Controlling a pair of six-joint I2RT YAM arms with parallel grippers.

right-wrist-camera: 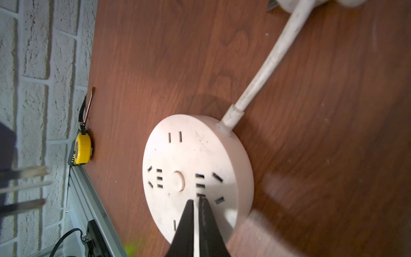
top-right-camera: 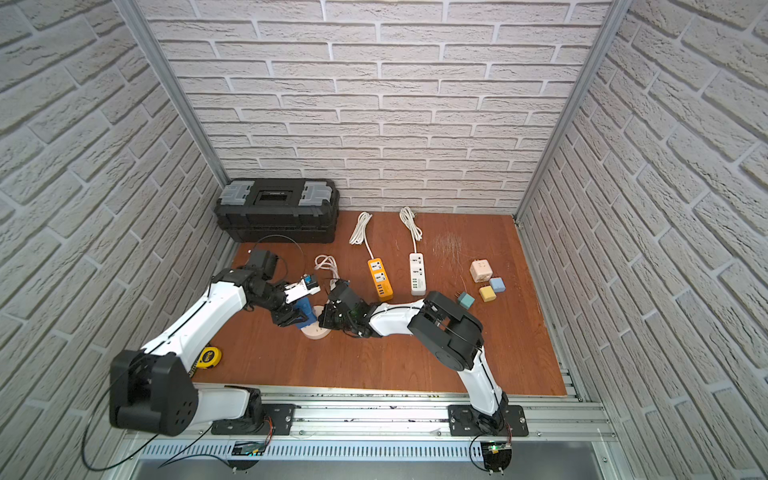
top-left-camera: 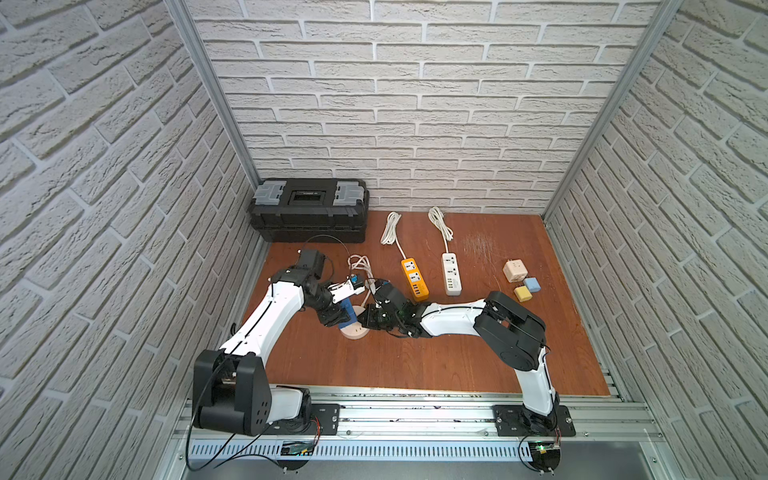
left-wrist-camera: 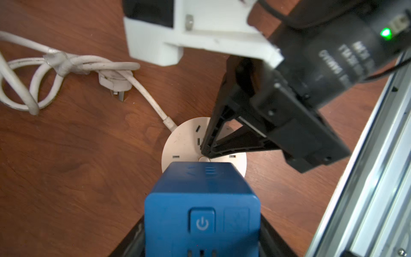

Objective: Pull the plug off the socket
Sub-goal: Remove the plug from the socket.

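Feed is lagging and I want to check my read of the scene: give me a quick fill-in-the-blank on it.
The left gripper holds a ___ plug above the socket.
The right gripper, shut, rests its tips on that ___ white socket.
A yellow ___ lies by the wall.
Missing: blue; round; tape measure.

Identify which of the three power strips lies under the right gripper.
The round white socket, under the shut right gripper; the orange strip and the white strip are long bars farther back.
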